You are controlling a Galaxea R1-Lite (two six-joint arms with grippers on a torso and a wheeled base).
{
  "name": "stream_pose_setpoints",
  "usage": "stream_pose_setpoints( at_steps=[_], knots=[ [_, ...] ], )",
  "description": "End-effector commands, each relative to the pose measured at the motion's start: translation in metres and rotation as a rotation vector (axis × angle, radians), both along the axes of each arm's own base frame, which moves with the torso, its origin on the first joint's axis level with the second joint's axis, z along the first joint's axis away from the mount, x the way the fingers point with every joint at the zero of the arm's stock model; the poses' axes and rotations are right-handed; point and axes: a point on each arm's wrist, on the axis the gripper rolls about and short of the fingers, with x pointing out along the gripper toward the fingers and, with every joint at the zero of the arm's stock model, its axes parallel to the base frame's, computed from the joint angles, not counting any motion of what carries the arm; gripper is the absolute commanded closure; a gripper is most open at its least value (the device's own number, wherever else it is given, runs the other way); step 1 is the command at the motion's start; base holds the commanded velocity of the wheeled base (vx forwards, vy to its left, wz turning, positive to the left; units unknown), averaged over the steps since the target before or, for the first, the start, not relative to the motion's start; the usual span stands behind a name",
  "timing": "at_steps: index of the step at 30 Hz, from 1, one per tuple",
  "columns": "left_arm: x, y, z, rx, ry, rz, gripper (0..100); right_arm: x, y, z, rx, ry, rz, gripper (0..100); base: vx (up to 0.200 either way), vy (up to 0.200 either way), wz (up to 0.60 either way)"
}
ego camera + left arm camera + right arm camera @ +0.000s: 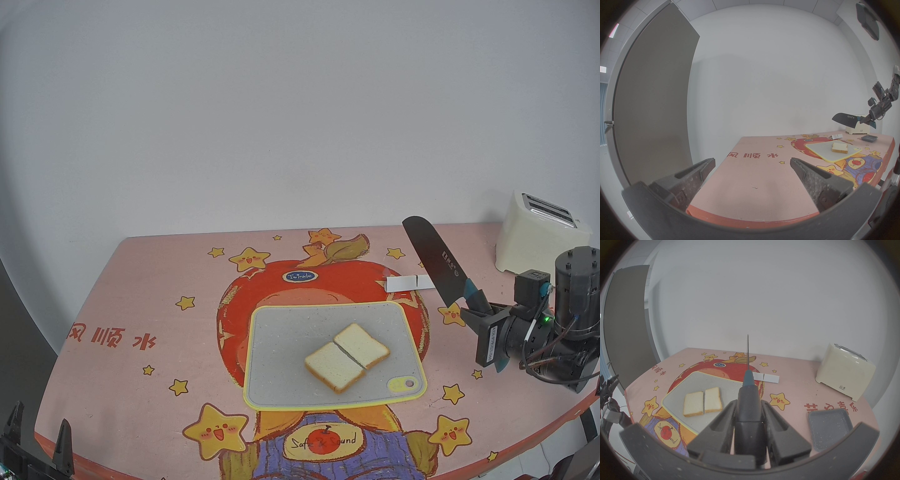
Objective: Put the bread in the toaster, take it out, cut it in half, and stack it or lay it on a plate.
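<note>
Looks light, soft and crumbly, lying as two bread halves [337, 365] edge to edge on the cutting board [281, 350], well left of the right tool [480, 310] clenched on the handle of the knife [437, 259]; best pinched gently across the crusts with the released left tool [752, 162].

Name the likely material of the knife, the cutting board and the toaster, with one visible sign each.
Knife: dark matt blade, probably coated metal, very thin edge-on; teal-and-dark handle, likely plastic.
Cutting board: likely plastic; grey speckled matt face, yellow moulded rim.
Toaster: cream smooth housing, plastic or painted metal, cannot tell; shiny metal-looking slots on top.
</note>
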Motion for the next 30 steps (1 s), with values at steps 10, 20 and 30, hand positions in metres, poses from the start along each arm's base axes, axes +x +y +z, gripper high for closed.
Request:
stream_pose_setpoints(
  at_steps=[10, 20, 30],
  knots=[
    [0.002, 0.0, -0.004, 0.0, 0.022, 0.0, 0, 0.004, -0.004, -0.001, -0.004, 0.005, -0.03, 100, 0.0, 0.0, 0.0],
    [0.002, 0.0, -0.004, 0.0, 0.022, 0.0, 0, 0.012, -0.006, -0.003, -0.007, 0.016, -0.057, 100, 0.0, 0.0, 0.0],
    [0.002, 0.0, -0.004, 0.0, 0.022, 0.0, 0, 0.018, -0.003, -0.002, 0.028, 0.022, -0.073, 100, 0.0, 0.0, 0.0]
  ],
)
